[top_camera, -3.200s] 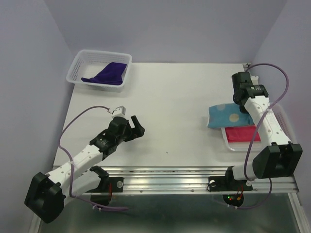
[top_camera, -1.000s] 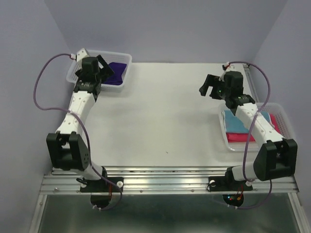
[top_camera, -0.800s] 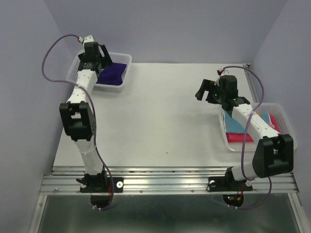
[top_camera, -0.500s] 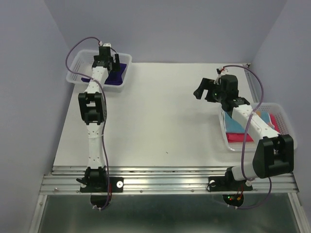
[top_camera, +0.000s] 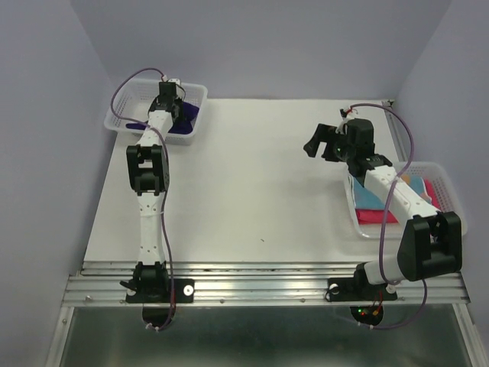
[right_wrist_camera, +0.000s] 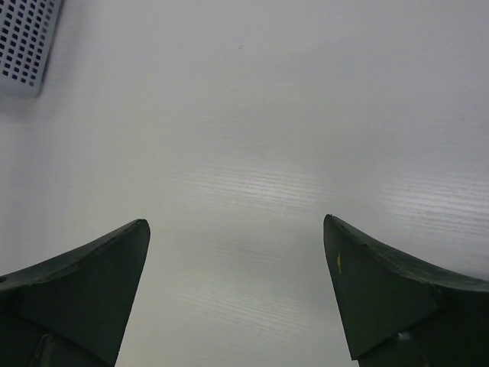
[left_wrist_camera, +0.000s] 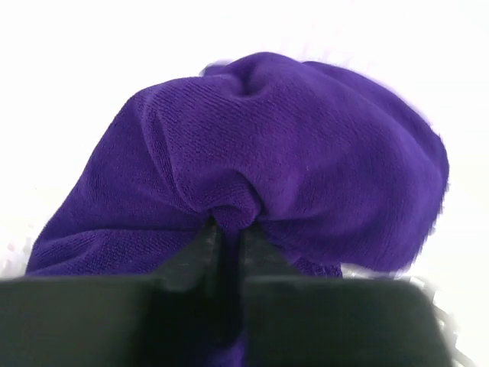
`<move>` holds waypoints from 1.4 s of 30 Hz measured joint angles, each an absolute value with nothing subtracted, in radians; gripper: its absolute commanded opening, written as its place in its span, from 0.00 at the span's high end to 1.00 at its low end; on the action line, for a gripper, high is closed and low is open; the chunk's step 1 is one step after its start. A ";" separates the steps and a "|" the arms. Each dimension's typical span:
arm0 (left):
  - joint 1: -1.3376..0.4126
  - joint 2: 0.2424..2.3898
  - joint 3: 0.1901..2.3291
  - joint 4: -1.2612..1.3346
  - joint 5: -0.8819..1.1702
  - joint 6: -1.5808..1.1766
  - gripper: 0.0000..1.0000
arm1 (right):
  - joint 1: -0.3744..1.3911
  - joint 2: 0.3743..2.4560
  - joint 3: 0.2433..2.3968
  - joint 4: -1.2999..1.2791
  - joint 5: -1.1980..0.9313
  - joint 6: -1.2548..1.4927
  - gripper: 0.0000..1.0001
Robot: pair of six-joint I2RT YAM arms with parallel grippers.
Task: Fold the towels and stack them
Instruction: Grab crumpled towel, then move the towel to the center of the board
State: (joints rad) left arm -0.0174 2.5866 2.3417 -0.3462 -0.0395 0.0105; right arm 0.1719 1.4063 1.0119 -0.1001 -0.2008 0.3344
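A dark navy-purple towel [top_camera: 186,117] lies crumpled in the white mesh basket [top_camera: 197,91] at the far left corner. My left gripper [top_camera: 170,107] reaches down into that basket. In the left wrist view its jaws [left_wrist_camera: 229,229] pinch a raised fold of the purple towel [left_wrist_camera: 290,153]. My right gripper [top_camera: 315,145] hovers open over the bare table right of centre, with nothing between its fingers [right_wrist_camera: 237,229]. A light blue towel [top_camera: 370,197] and a pink towel [top_camera: 380,217] lie folded in the right basket [top_camera: 352,208].
The left arm is stretched almost straight from its base to the far basket. The right arm's forearm lies over the right basket. A mesh basket corner [right_wrist_camera: 23,38] shows at the top left of the right wrist view. The purple walls stand close on both sides.
The left arm has swung to the far-left basket and lowered into it, and its jaws have closed on the purple towel. The right gripper has moved well left and opened.
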 measured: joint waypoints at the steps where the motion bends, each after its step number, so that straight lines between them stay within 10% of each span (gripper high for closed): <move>1: -0.017 2.587 2.342 -0.341 -0.038 0.013 1.00 | 0.172 1.406 1.010 -0.098 -0.201 0.334 0.00; 12: -0.016 2.468 2.321 -0.373 -0.090 -0.019 1.00 | 0.172 1.365 0.968 -0.089 -0.220 0.333 0.00; 29: -0.145 1.518 2.033 -0.278 0.305 -0.183 1.00 | 0.172 0.991 0.830 -0.110 -0.228 0.365 0.00; 32: -0.321 1.460 1.938 -0.257 0.343 -0.187 0.77 | 0.172 0.903 0.810 -0.134 -0.228 0.375 0.00; 33: -0.381 1.441 1.855 -0.213 0.340 -0.193 0.51 | 0.172 0.881 0.805 -0.142 -0.228 0.378 0.00; 35: -0.449 1.408 1.721 -0.187 0.334 -0.205 0.30 | 0.172 0.850 0.803 -0.167 -0.228 0.384 0.00; 42: -0.456 1.364 1.205 -0.211 0.067 -0.355 0.08 | 0.172 0.801 0.803 -0.296 -0.198 0.399 0.00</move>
